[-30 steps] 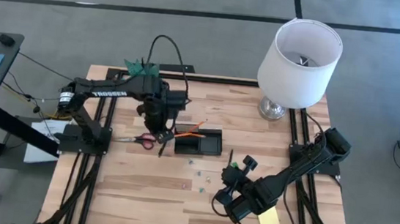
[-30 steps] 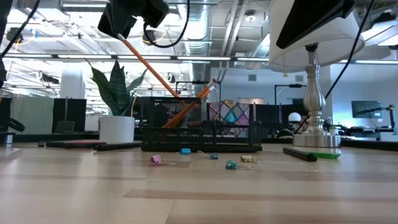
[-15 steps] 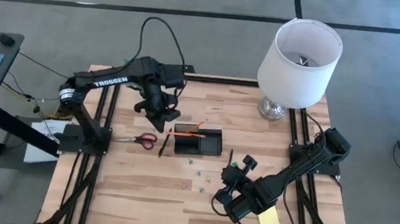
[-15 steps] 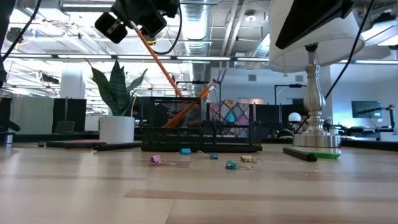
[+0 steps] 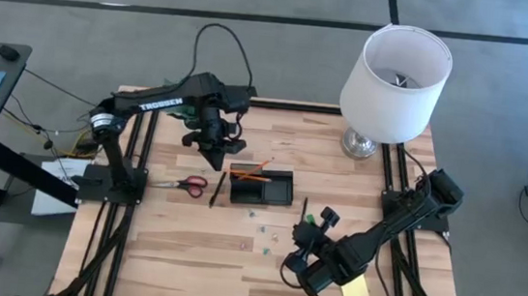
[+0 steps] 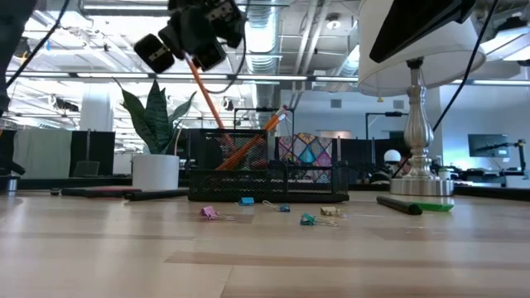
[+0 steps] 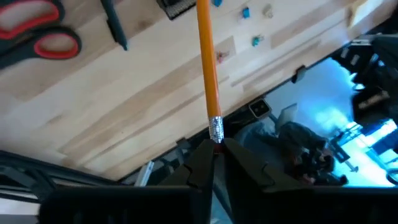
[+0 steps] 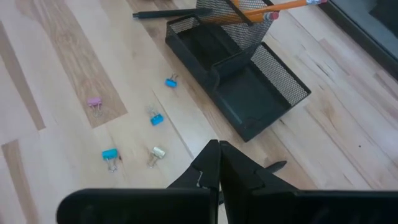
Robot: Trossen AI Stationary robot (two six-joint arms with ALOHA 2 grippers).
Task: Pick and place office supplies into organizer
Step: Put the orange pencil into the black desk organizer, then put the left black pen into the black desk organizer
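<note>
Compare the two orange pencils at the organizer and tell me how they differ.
The held pencil is gripped at its eraser end by the left pincer, above the organizer; the resting pencil is free of any pincer. The held pencil slants down into the mesh cup; the resting pencil leans the opposite way, eraser end sticking out over the rim. Both are thin, orange, with metal-banded eraser ends.
</note>
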